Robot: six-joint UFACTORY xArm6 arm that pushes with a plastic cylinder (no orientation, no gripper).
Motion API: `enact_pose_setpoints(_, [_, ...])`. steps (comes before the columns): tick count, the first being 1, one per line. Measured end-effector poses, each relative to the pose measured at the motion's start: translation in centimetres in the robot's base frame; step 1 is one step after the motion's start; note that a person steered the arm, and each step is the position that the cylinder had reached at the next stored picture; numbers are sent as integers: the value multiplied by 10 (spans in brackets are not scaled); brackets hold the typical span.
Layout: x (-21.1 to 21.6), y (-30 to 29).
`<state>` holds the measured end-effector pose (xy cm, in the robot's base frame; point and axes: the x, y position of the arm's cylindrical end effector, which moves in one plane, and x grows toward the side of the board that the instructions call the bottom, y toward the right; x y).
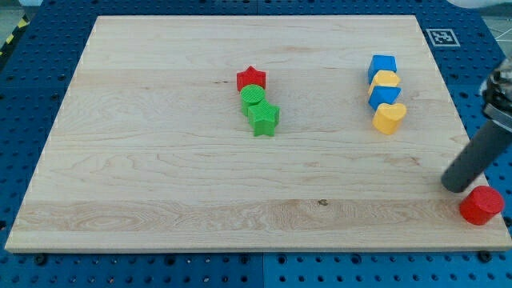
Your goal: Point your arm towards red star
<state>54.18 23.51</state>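
The red star (pixel 251 78) lies on the wooden board (pixel 160 160) a little above the middle. A green cylinder (pixel 253 97) touches it from below, and a green star (pixel 263 119) sits below that. My tip (pixel 455 186) is at the board's right edge, far to the right and below the red star. A red cylinder (pixel 482 205) sits just right of and below my tip, close to it.
At the upper right, a column holds a blue cube (pixel 382 66), a yellow block (pixel 386 80), a blue block (pixel 384 95) and a yellow heart (pixel 390 117). The board rests on a blue pegboard table (pixel 32 96).
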Motion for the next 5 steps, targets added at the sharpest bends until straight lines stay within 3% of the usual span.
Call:
enact_pose_setpoints(3, [-61,-251])
enact_pose_setpoints(4, [-106,-313])
enact_pose_setpoints(5, [-159,-323])
